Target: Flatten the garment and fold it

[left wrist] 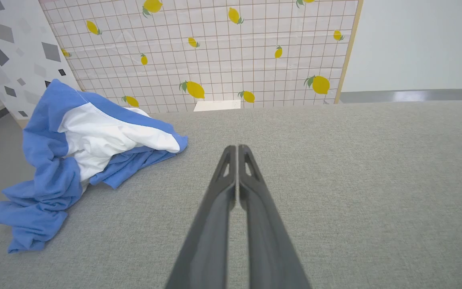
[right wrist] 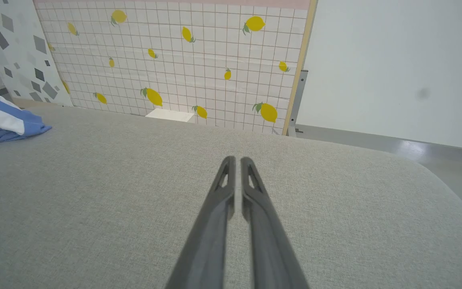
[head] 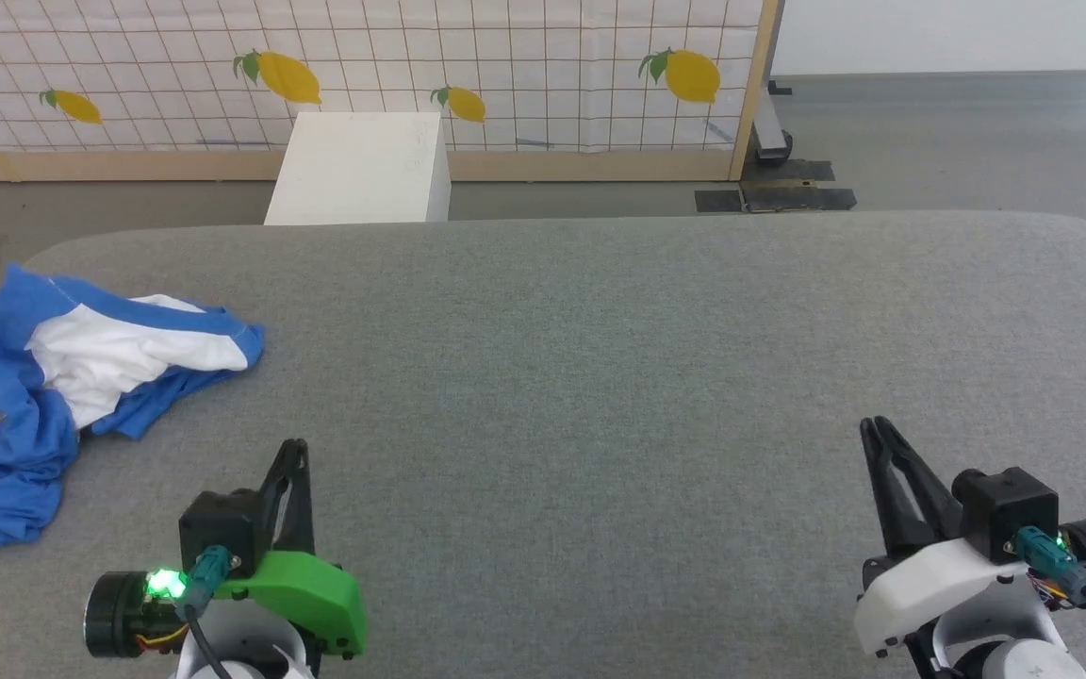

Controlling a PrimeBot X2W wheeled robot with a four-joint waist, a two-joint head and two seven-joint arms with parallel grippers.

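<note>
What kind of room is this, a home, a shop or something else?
Likely a robot test space, not a home: a free-standing lemon-print panel in a wooden frame stands on bare grey floor, and a crumpled T-shirt lies on a grey fabric-covered table.

I see the garment [head: 100, 363] as soft, matt, creased cloth on a table [head: 618, 377] covered in coarse-woven matt grey fabric, the left gripper [head: 295, 447] and right gripper [head: 873, 426] in smooth dark matt plastic, and a pale wood frame [head: 755, 85] edging a smooth printed sheet [head: 505, 57].
</note>
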